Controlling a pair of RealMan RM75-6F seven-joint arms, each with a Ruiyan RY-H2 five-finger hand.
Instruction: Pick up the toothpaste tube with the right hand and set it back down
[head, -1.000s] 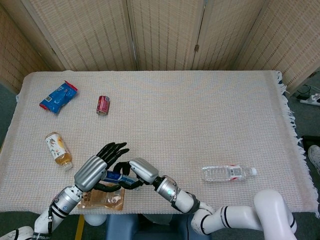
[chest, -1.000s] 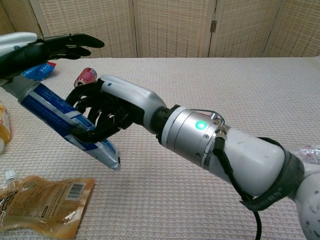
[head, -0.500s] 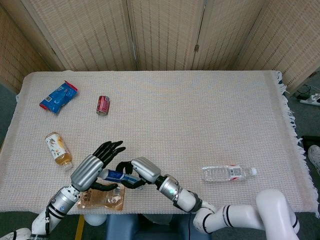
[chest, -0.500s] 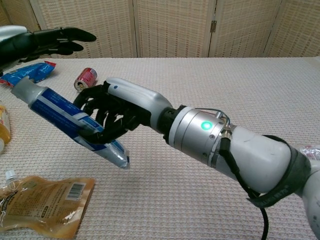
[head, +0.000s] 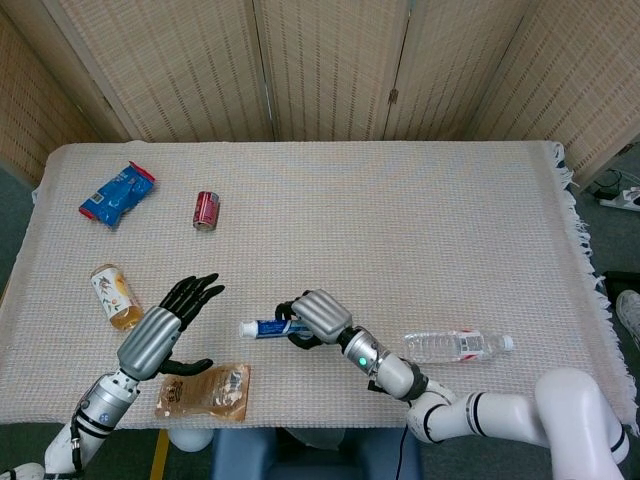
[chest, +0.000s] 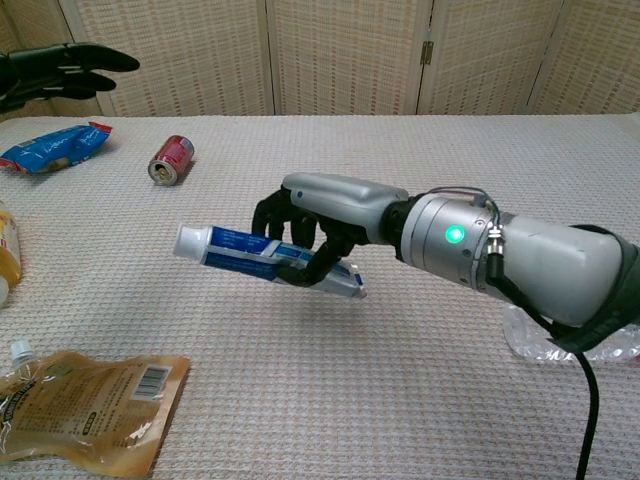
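Observation:
My right hand (head: 312, 317) (chest: 318, 222) grips the toothpaste tube (head: 268, 327) (chest: 258, 256), a blue and white tube with a white cap pointing to the left. The tube is held roughly level, above the cloth-covered table (head: 400, 230). My left hand (head: 160, 335) (chest: 55, 72) is open with fingers spread, off to the left and apart from the tube. In the chest view only its dark fingers show at the top left corner.
A brown snack pouch (head: 203, 392) (chest: 80, 407) lies at the near left edge. A juice bottle (head: 115, 296), red can (head: 206, 210) (chest: 171, 159) and blue packet (head: 117, 192) (chest: 52, 146) sit further back on the left. A clear water bottle (head: 457, 345) lies right of my right arm.
My right hand has carried the tube to the right and turned it nearly level. My left hand has drawn back to the left, away from the tube.

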